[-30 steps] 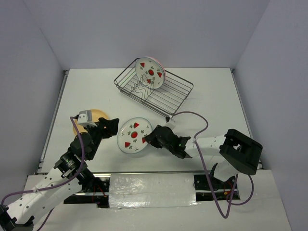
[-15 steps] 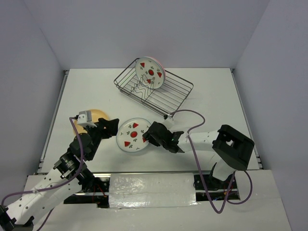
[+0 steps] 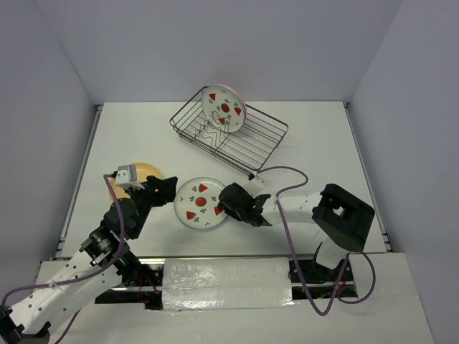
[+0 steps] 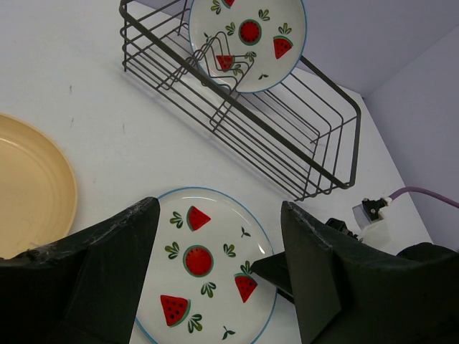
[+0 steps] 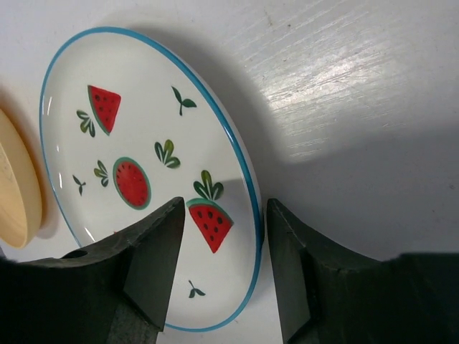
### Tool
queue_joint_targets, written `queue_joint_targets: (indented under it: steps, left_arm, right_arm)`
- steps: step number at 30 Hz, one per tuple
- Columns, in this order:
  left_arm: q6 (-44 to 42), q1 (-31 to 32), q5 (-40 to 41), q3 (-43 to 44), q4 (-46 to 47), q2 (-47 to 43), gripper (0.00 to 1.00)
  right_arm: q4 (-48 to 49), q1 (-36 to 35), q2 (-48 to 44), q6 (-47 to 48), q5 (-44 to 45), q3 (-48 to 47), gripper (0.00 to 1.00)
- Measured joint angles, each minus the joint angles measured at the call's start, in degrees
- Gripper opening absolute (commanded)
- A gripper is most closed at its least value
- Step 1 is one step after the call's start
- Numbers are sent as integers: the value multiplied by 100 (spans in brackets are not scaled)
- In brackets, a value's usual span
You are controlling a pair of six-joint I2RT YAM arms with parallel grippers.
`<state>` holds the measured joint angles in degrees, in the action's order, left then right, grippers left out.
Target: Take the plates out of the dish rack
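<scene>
Folded leftward since a second ago, the right gripper (image 3: 224,203) sits released astride the white watermelon-print round plate (image 3: 199,205) near the table's (image 3: 323,143) near edge, beside the tan-orange round plate (image 3: 145,172); the left gripper (image 3: 169,186) gapes empty, while another printed plate (image 3: 224,109) and a pink plate (image 3: 242,99) wait in the dark wire dish rack (image 3: 262,140).

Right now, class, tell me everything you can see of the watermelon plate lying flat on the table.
The watermelon plate is round, glossy white and ceramic-looking, with a thin blue rim, red watermelon slices and green leaf sprigs. It lies flat, face up, on the table. The right gripper straddles its right edge, jaws apart; contact is unclear.
</scene>
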<state>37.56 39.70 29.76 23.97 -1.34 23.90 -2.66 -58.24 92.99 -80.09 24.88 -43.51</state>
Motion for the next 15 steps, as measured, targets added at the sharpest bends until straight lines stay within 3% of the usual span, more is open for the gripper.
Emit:
queue_joint_targets:
  steps: [7,11,15]
  left_arm:
    - [0,0,0,0,0,2,81]
    - [0,0,0,0,0,72,82]
    - [2,0,0,4,-2,173,82]
  right_arm:
    - [-275,-2,-155,39,142,17,60]
    - [-466,-13,-688,256,186,247,59]
    - [-448,-24,-1436,1064,144,442,59]
